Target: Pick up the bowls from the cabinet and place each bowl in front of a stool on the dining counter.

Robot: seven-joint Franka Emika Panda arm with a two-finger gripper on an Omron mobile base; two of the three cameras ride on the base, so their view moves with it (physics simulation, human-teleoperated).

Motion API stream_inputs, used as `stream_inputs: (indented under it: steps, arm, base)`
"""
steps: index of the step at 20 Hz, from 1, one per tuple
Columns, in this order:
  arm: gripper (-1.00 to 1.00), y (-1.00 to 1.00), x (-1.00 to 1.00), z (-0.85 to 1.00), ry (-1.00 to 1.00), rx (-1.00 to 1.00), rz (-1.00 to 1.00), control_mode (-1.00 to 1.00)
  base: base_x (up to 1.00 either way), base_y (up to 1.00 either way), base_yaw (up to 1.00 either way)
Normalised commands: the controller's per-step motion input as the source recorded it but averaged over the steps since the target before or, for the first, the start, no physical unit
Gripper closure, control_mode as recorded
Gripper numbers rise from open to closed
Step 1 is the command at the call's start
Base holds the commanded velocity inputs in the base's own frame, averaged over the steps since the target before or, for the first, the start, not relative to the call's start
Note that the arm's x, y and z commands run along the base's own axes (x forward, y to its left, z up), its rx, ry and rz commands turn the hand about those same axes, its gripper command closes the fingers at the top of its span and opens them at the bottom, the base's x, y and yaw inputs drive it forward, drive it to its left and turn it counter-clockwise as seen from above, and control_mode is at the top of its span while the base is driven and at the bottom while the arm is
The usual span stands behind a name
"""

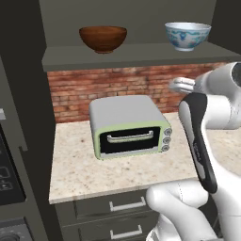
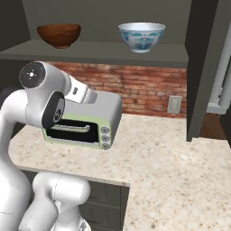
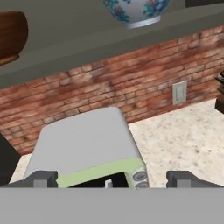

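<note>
Up on the cabinet's shelf board [image 1: 141, 55] sit both bowls, well apart: the glossy dark-brown wooden bowl [image 1: 103, 38] to the left, the white bowl with blue pattern [image 1: 187, 35] to the right, each upright. Below them a grey and pale-green toaster oven [image 1: 129, 125] rests on the speckled desk [image 1: 122, 172] against the brick wall. The tool [image 3: 113, 178] hovers above the oven, fingertips [image 3: 43, 178] spread wide, holding nothing, pointed toward the wall under the shelf.
</note>
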Motion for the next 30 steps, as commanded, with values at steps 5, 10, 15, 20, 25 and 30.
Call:
stream_inputs:
  steps: [5, 10, 15, 20, 25, 30]
  arm:
    - [-1.0, 0.15, -0.02, 0.44, -0.03, 0.15, 0.02, -1.0]
    - [-1.0, 0.35, 0.0, 0.33, 0.0, 0.07, 0.08, -1.0]
    - [-1.0, 0.5, -0.01, 0.3, 0.0, 0.02, 0.03, -1.0]
    - [-1.0, 0.47, 0.0, 0.34, 0.0, 0.04, 0.0, -1.0]
    - [-1.0, 0.37, 0.0, 0.37, -0.01, 0.11, 0.0, -1.0]
    - [-1.0, 0.24, 0.0, 0.42, -0.02, 0.14, 0.0, -1.0]
  base:
    - [0.0, 0.0, 0.0]
    - [0.0, 0.0, 0.0]
    - [0.0, 0.0, 0.0]
    - [0.0, 0.0, 0.0]
    - [0.0, 0.0, 0.0]
    - [0.0, 0.0, 0.0]
